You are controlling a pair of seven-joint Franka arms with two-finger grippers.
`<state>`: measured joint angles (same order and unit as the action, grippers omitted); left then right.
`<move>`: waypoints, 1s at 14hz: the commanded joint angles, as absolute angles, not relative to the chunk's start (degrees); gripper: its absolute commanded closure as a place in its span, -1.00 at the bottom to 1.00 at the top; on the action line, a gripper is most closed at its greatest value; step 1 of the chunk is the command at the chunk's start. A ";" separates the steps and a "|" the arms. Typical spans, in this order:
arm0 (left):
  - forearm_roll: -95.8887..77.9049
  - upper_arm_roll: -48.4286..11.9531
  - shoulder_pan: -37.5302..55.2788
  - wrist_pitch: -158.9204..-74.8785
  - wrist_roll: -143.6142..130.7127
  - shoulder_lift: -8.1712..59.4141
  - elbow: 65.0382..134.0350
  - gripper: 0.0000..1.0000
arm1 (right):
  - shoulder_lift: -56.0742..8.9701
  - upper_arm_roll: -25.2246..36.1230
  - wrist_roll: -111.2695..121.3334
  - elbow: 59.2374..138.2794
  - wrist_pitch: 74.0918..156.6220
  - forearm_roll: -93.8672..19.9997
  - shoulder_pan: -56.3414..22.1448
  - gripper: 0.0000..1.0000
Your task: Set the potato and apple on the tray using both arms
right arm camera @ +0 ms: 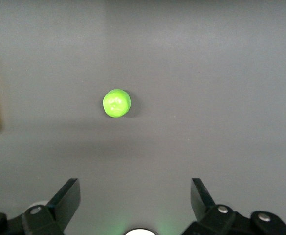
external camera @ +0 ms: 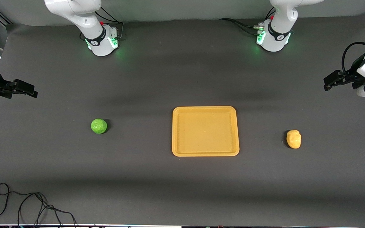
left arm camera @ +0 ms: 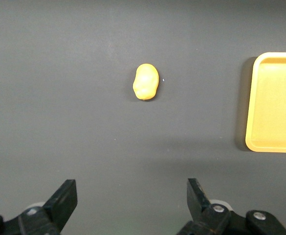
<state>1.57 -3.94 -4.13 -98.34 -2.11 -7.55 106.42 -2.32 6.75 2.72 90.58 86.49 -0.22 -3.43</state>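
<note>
Cable [external camera: 27, 205]: black, looped loosely on the tabletop at the edge nearest the front camera, toward the right arm's end.
Tabletop [external camera: 157, 177]: dark grey surface carrying all task items.
Potato [external camera: 293, 139]: lumpy yellow-orange piece lying on the tabletop toward the left arm's end, at the tray's 3 o'clock in the front view and well apart from it. Slightly nearer the front camera than the apple. Untouched by either tool.
Tray [external camera: 205, 154]: flat orange-yellow rectangle with rounded corners and a low rim, lying between the two fruits near the tabletop's middle. Nothing lies in it.
Apple [external camera: 99, 126]: round bright-green ball on the tabletop toward the right arm's end, at the tray's 9 o'clock in the front view and well apart from it. Untouched by either tool.
Left tool [external camera: 330, 82]: raised over the left arm's end of the tabletop, at the potato's 1 o'clock in the front view. Fingers [left arm camera: 63, 198] spread wide and holding nothing; the left wrist view shows the potato [left arm camera: 145, 82] and a tray corner [left arm camera: 258, 63] below.
Right tool [external camera: 30, 90]: raised over the right arm's end of the tabletop, at the apple's 10 o'clock in the front view. Fingers [right arm camera: 67, 198] spread wide and holding nothing; the right wrist view shows the apple [right arm camera: 116, 103] below.
</note>
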 commanded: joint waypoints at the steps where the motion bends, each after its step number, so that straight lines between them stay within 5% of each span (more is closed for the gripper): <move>1: 1.32 -3.69 -3.96 -96.94 -1.32 -7.82 105.73 -1.00 | -3.08 6.50 3.60 88.86 85.17 0.35 -3.16 -1.00; 14: 1.41 -3.78 -3.78 -97.12 -1.32 -6.68 105.64 -1.00 | -3.25 6.59 3.52 88.95 85.60 -0.09 -3.16 -1.00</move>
<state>1.56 -3.94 -4.13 -98.33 -2.09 -7.29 106.43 -2.52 6.75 2.72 90.58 86.49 -0.22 -3.43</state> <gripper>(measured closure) 0.000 0.000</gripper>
